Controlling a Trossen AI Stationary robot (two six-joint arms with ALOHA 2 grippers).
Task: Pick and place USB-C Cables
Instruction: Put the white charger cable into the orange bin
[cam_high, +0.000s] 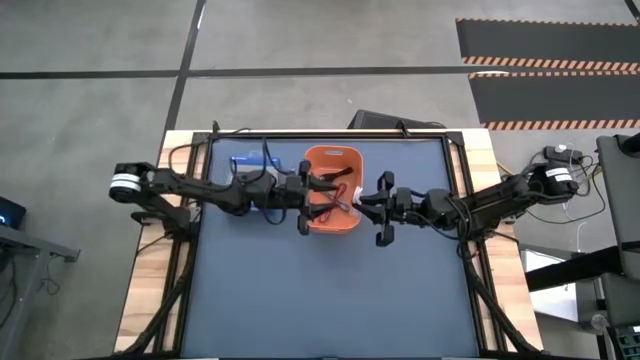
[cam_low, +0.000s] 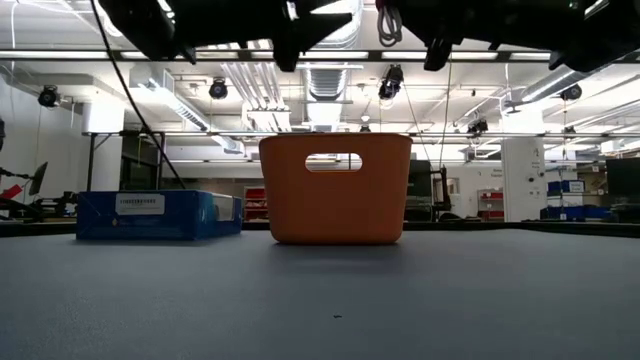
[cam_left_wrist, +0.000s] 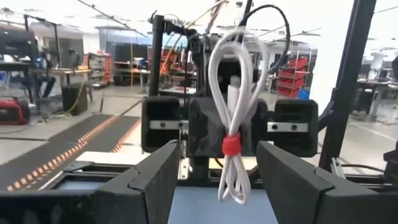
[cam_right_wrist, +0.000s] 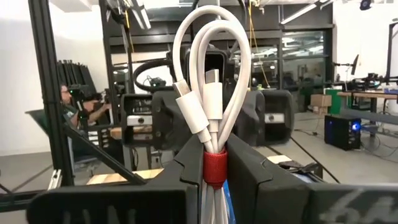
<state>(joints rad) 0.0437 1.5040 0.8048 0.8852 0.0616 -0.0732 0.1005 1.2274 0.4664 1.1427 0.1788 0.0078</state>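
You've got a wide, matte, dark blue-grey tabletop (cam_high: 330, 300) in front of you, bare over its near half, with all the action bunched along the far edge. Sitting there is the orange bin (cam_high: 332, 165), smooth moulded plastic with rounded corners, slightly tapered walls and a slot handle; from above you can see what look like thin cables lying inside it, a reddish loop among them, though I can't count them for you. So part of the job looks done. Just beside the bin, toward the far left corner, sits a flat blue box (cam_low: 158, 215) with a pale label, glossy card.

Now the live piece: your right claw (cam_high: 383, 208), hovering just off the bin's right wall, is clenched on the white cable (cam_right_wrist: 209, 93), pinching it right at its red tie (cam_right_wrist: 213, 168). It's a smooth, round-section cord folded into long hairpin loops, two plugs showing, hanging free above the tabletop. Your left claw (cam_high: 305, 203) faces it from the bin's left side, fingers half open and gripping nothing.

What's left, by my read: get this white cable over the bin and drop it in.
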